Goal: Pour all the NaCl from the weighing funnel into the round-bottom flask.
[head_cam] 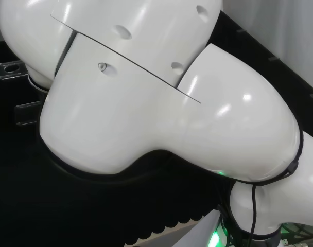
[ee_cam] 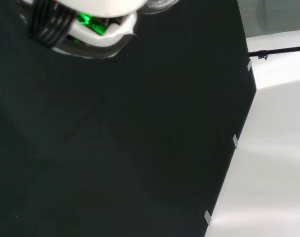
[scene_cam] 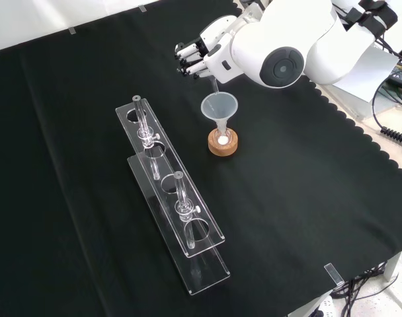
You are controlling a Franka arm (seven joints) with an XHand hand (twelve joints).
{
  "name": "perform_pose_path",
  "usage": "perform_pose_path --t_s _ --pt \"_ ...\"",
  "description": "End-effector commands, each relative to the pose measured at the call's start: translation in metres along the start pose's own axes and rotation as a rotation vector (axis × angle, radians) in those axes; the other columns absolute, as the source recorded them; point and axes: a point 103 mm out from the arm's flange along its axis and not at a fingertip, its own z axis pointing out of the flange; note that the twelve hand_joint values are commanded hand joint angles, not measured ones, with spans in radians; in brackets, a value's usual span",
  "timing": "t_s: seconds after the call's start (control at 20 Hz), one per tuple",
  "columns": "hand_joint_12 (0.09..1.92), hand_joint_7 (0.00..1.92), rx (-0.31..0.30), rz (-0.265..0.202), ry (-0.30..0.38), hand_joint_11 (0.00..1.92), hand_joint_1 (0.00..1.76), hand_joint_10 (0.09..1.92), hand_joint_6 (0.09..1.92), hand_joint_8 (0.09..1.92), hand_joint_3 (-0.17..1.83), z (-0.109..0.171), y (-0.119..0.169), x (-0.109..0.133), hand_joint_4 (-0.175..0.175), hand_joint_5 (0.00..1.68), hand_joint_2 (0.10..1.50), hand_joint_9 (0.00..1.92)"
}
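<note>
Head view: the arm's white links (head_cam: pixel 161 98) loom over the black desk (head_cam: pixel 22 206).

Front view: the robot hand (scene_cam: pixel 196 58), fingers curled, pinches a thin clear weighing funnel (scene_cam: pixel 214 86), its stem slanting down into a wide clear funnel (scene_cam: pixel 219 107). That funnel sits in the flask (scene_cam: pixel 223 139) (white powder inside) on a cork ring (scene_cam: pixel 223 146). A clear rack (scene_cam: pixel 171 191) stands left of it.

Wrist view: black cloth (ee_cam: pixel 115 148); no legible writing.
</note>
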Motion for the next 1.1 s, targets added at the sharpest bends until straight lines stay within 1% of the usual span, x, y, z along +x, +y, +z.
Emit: perform_pose_path --t_s 0.05,0.5,1.1 --pt "1.17 0.57 -0.001 -0.005 0.010 0.60 1.11 0.42 0.83 0.62 0.76 0.000 0.001 0.002 0.175 1.21 0.63 0.85" --pt "1.17 0.57 -0.016 -0.003 0.061 0.60 1.11 0.42 0.83 0.62 0.76 0.003 0.001 -0.003 0.175 1.21 0.63 0.85" --pt "1.17 0.56 -0.048 -0.029 0.244 0.60 1.11 0.42 0.83 0.62 0.76 0.025 0.009 -0.013 0.175 1.21 0.63 0.84"
